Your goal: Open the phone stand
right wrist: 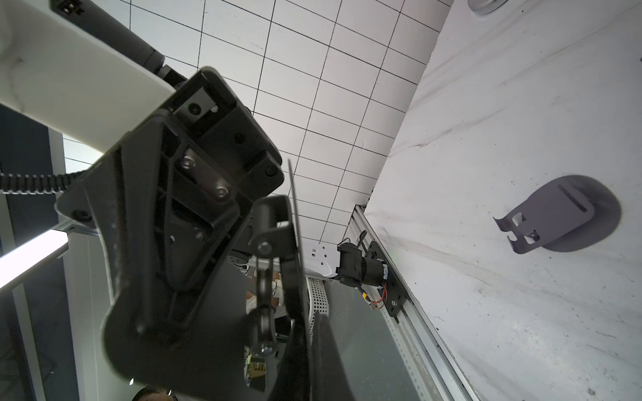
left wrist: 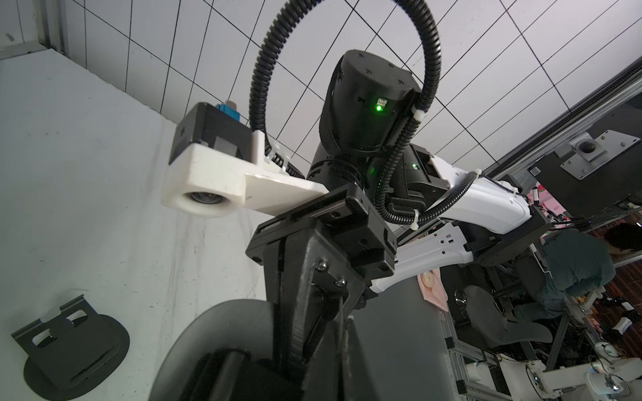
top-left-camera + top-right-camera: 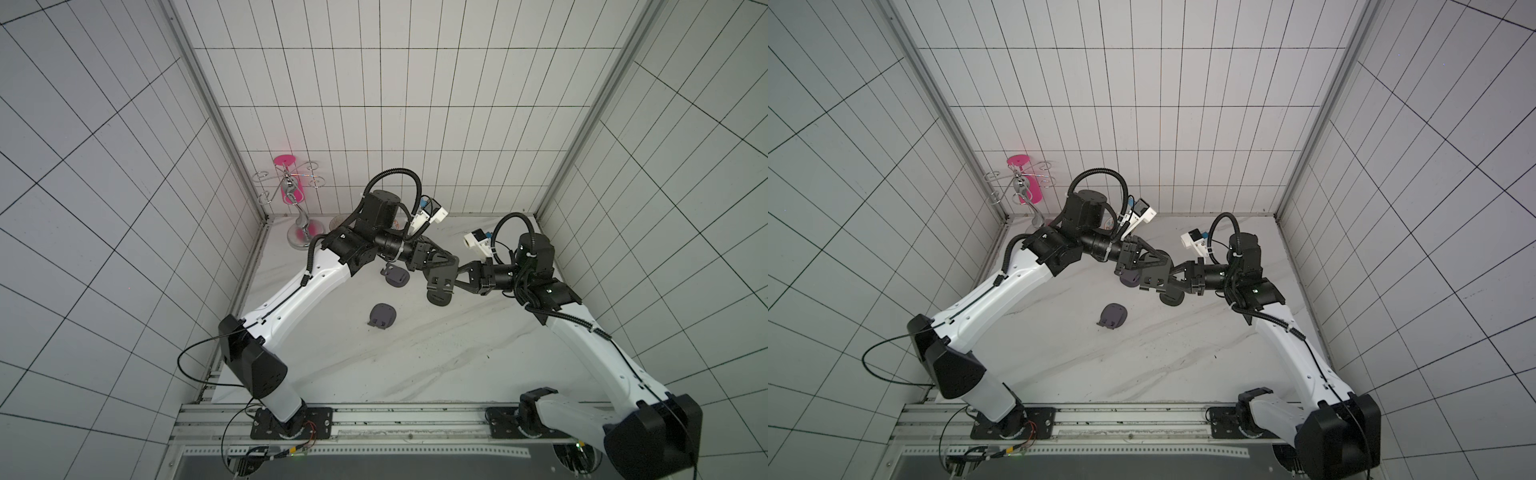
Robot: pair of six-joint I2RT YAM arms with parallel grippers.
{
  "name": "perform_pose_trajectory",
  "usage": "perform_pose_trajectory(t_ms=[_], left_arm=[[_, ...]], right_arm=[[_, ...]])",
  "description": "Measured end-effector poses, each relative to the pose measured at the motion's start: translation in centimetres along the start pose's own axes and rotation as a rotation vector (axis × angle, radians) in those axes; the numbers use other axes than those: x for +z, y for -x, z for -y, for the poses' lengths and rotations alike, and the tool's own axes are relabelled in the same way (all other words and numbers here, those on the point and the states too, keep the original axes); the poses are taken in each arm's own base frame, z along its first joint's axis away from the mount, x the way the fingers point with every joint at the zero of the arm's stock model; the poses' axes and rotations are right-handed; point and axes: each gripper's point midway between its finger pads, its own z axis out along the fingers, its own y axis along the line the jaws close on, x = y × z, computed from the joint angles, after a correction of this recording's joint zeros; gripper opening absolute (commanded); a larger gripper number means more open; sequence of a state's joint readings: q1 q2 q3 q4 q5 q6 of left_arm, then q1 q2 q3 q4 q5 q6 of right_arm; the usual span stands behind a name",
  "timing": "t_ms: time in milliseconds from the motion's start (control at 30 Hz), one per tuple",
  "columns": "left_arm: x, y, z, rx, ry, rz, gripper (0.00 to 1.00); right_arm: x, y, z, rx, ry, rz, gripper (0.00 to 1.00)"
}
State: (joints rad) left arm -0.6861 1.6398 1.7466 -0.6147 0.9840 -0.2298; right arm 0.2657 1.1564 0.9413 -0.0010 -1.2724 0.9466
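A black phone stand (image 3: pixel 439 291) hangs in the air above the middle of the table, between both arms. My left gripper (image 3: pixel 451 266) comes from the left and is shut on it. My right gripper (image 3: pixel 459 274) comes from the right and is shut on it too. In both top views the stand's slotted plate (image 3: pixel 1156 283) sits in front of its round base (image 3: pixel 1171 300). The left wrist view shows the round base (image 2: pixel 225 333) close up, beside the right gripper's fingers (image 2: pixel 305 277). The right wrist view shows the stand's hinge (image 1: pixel 264 248) and thin plate edge (image 1: pixel 295 222).
Three more folded phone stands lie on the marble table, one under the left wrist (image 3: pixel 397 277), one below the held stand and one nearer the front (image 3: pixel 382 318). A chrome and pink rack (image 3: pixel 297 195) stands in the back left corner. Tiled walls close three sides. A metal rail (image 3: pixel 374 424) runs along the front.
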Motion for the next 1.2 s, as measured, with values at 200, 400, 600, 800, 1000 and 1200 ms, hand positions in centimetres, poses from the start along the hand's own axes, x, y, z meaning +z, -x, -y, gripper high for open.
perform_pose_trajectory(t_ms=[200,400,600,800,1000,1200], left_arm=[[0.2,-0.5,-1.5,-0.026,0.036,-0.022,0.00],[0.5,-1.8,-3.3,-0.028,0.099,-0.051,0.00],[0.4,-1.8,-4.1,-0.003,0.127,-0.054,0.00],[0.2,-0.5,-3.7,-0.013,0.088,-0.051,0.00],[0.4,0.6,-3.6,-0.030,0.041,-0.055,0.00],[0.6,0.7,-3.7,-0.042,0.029,-0.063,0.00]], right_arm=[[0.5,0.1,2.5,0.056,0.012,-0.014,0.00],[1.3,-0.1,5.6,0.132,0.049,-0.046,0.00],[1.7,0.0,6.8,0.138,0.028,-0.068,0.00],[1.4,0.3,6.4,0.083,-0.019,-0.051,0.00],[0.9,0.1,6.8,0.048,-0.056,-0.018,0.00],[0.8,-0.5,7.4,0.050,-0.063,-0.022,0.00]])
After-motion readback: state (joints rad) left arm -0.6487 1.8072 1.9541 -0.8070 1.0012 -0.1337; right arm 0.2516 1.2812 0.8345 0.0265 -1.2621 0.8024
